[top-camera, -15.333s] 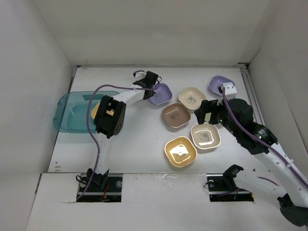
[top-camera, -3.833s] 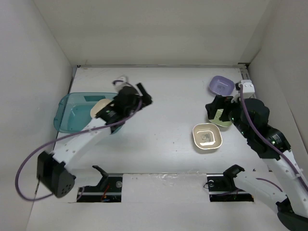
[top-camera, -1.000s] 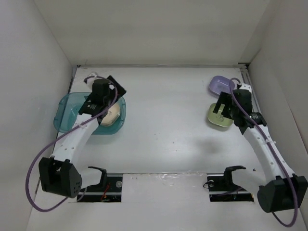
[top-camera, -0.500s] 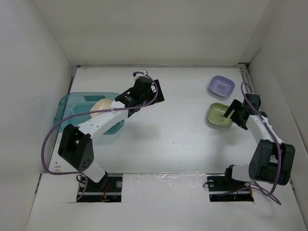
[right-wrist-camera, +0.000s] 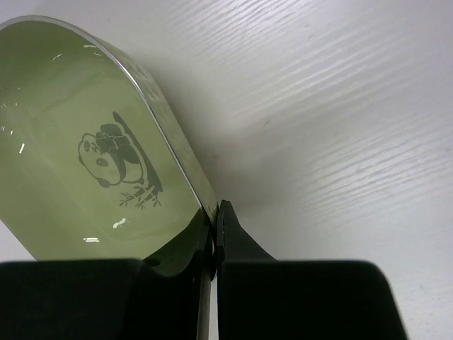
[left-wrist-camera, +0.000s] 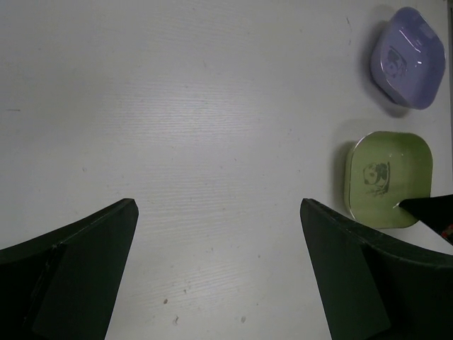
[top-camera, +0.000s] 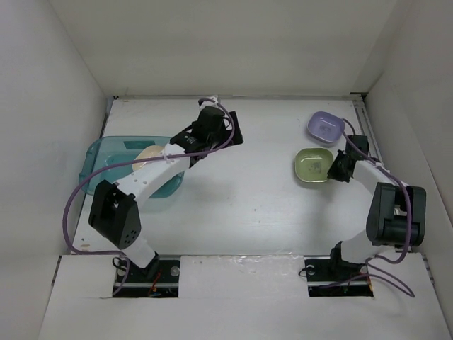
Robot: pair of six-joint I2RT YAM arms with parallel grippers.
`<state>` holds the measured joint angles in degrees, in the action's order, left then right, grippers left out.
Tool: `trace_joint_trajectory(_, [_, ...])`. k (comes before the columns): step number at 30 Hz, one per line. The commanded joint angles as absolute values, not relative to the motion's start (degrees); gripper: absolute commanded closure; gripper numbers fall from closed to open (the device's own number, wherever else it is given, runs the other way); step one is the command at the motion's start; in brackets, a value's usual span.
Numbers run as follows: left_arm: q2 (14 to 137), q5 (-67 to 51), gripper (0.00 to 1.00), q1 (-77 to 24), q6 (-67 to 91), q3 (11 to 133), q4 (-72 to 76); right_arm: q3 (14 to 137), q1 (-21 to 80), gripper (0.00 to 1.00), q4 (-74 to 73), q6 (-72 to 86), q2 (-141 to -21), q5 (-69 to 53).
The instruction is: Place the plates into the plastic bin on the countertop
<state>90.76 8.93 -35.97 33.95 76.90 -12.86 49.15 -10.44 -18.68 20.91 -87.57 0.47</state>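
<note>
Pinching the rim of the green plate at the right of the surface, right hand is clamped tight but the bite seems shallow, so the plate could slip en route to the far-left bin; left hand gapes empty.

In the top view the left arm crosses the plastic bin. It hides the bin's 3 o'clock end and most of the plates inside. Only part of a cream plate shows, so their count cannot be told. The purple plate has a centre mark too small to read there.

In the left wrist view the fingers of the left gripper run off the bottom edge. A dark tip of the right gripper covers the 4 o'clock corner of the green plate.

In the right wrist view that plate runs off the frame toward 9 o'clock. The dark, blurred fingers hide its near rim.
</note>
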Motion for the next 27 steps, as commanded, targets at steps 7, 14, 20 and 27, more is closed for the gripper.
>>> trace_joint_trajectory(7, [94.0,4.2,0.0,-36.7,32.2,80.3,-11.6,52.0,10.4,1.0,-21.5,27.7,-75.0,9.0])
trace_joint_trajectory(14, [94.0,-0.5,0.0,-36.7,34.3,78.3,-9.2,61.3,22.4,1.0,-22.8,33.6,-76.2,14.0])
trace_joint_trajectory(20, [94.6,-0.1,0.0,-36.7,35.5,76.8,-7.7,71.2,30.7,1.0,-24.3,35.8,-82.3,15.9])
trace_joint_trajectory(27, [95.7,8.5,1.0,-36.7,36.7,78.2,-13.1,74.3,35.6,1.0,-24.8,36.8,-82.2,19.0])
